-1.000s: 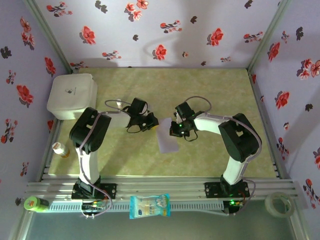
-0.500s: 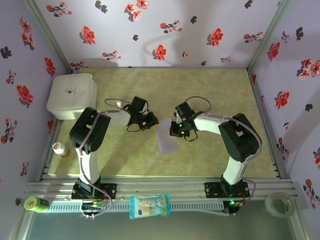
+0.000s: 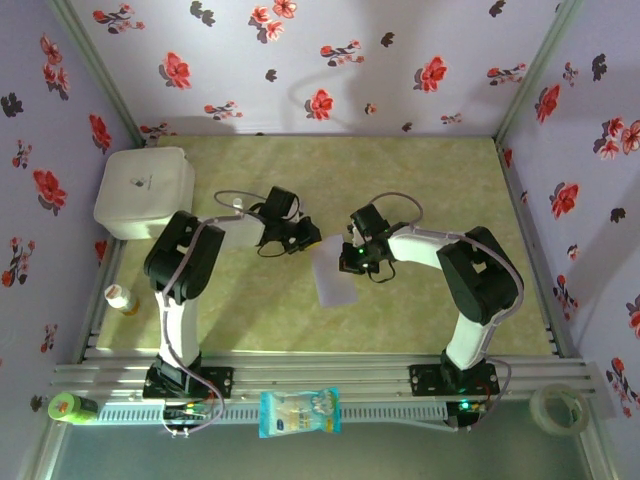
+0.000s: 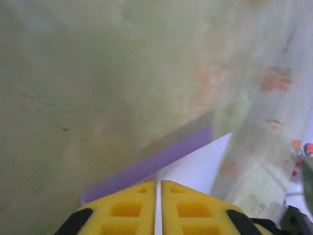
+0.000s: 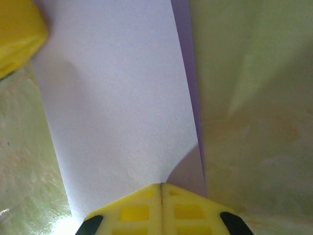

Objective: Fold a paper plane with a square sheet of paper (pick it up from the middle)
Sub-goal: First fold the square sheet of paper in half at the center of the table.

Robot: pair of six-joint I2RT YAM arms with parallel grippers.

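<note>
We are looking down on the green table (image 3: 420,190), with the white rounded box (image 3: 145,192) sitting near its far-left corner. The square sheet of paper (image 3: 334,282) is lying mid-table between the two arms (a darker lilac layer is peeking out along one edge in the right wrist view). The left gripper (image 3: 308,238) is at its far-left corner, fingers slightly open, and the right gripper (image 3: 348,258) is pressing on it near its right edge, fingers shut.

Pale-lilac square sheet of paper (image 3: 334,283); mottled yellow-green table (image 3: 430,180); lilac walls (image 3: 300,70) with red and dark flowers; white box (image 3: 143,192); blue-and-white packet (image 3: 300,412).
</note>
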